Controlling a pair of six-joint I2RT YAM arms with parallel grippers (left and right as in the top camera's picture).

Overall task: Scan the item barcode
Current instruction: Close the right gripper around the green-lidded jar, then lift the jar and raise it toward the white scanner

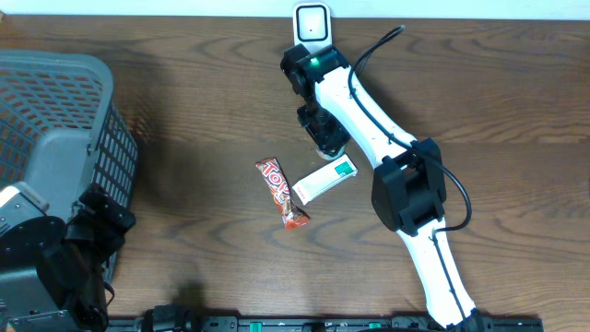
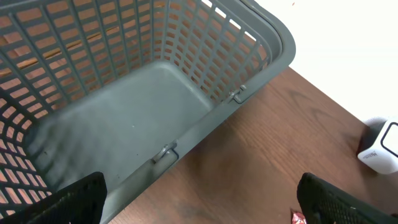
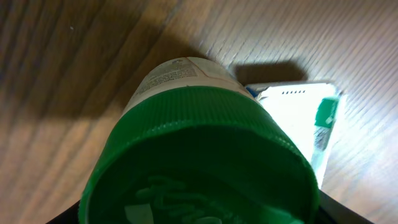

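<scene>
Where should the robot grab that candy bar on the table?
Probably across its narrow width, from straight above, because the candy bar lies flat and long. It is better to grip toward the end away from the white box, which crowds the other half.

Left hand (image 2: 202, 194) gapes wide; right hand (image 1: 324, 134), arm (image 1: 371, 122) outstretched, shows an unclear spread.

Overhead: looks straight down from high over the table (image 1: 184, 111). Left wrist: well above the table, slanting into the basket (image 2: 155, 93), scanner (image 2: 379, 149) far off; both seen from above too. Right wrist: pressed up close to the cap (image 3: 199, 155), box (image 3: 298, 124) behind, also seen from above.
</scene>
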